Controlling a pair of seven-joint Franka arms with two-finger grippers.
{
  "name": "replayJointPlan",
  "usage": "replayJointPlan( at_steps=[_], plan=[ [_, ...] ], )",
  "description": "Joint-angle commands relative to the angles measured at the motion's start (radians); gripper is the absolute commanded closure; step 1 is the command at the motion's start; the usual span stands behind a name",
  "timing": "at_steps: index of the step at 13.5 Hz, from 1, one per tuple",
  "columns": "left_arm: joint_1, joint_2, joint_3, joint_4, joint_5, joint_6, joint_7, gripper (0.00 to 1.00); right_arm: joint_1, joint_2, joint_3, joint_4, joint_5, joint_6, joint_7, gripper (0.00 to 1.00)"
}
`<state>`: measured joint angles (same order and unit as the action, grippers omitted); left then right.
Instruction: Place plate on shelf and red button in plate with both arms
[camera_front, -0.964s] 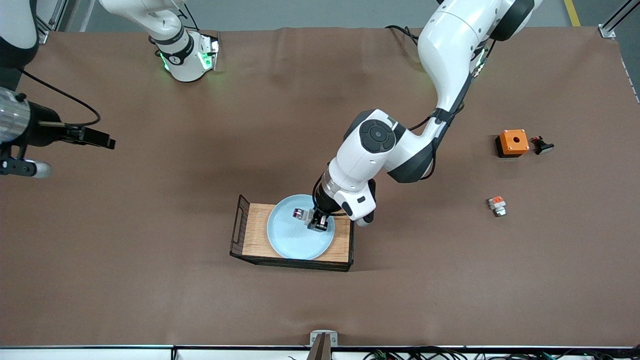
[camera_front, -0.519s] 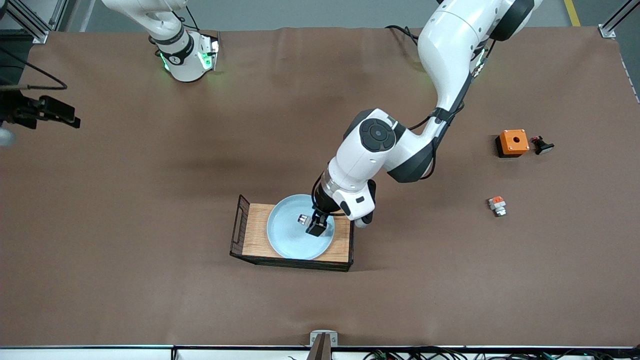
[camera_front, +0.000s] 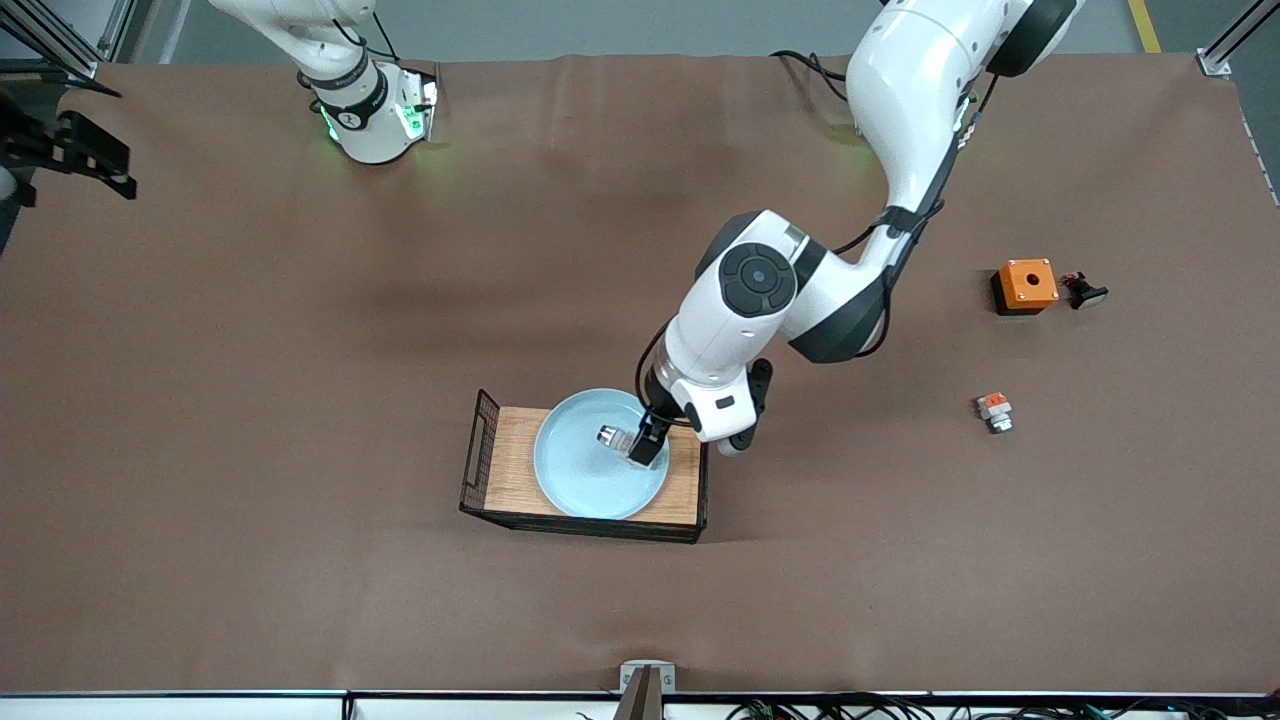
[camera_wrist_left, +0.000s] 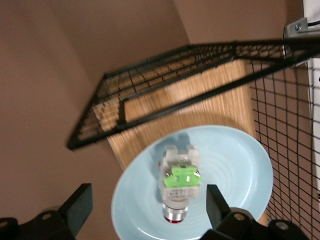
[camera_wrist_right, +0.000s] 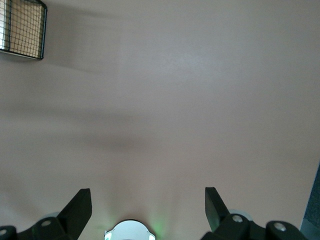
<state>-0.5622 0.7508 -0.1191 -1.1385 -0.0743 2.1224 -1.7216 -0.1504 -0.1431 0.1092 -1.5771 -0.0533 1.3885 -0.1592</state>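
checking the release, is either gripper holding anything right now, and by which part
Nothing is held. The left gripper is open over the plate, and the red button lies free on it between the fingers. The right gripper is open and empty.

The right gripper (camera_wrist_right: 147, 210) hangs high over bare brown table (camera_wrist_right: 190, 100), its two dark fingers (camera_wrist_right: 75, 210) spread wide with nothing between them. A corner of the wire tray (camera_wrist_right: 22, 27) with its wooden floor shows far below. A white robot base (camera_wrist_right: 131, 231) with a green light sits between the fingers.
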Motion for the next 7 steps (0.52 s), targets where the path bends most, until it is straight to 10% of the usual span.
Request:
replayJointPlan(
  at_steps=[1, 7],
  plan=[
    [0.022, -0.089, 0.041, -0.015, 0.021, -0.157, 0.161, 0.0, -0.002, -0.071, -0.02, -0.037, -0.002, -0.023, 0.032, 0.0],
    [0.26, -0.232, 0.035, -0.032, -0.067, -0.39, 0.702, 0.0, 0.068, -0.154, -0.094, -0.072, 0.0, -0.072, 0.046, 0.0]
  ],
)
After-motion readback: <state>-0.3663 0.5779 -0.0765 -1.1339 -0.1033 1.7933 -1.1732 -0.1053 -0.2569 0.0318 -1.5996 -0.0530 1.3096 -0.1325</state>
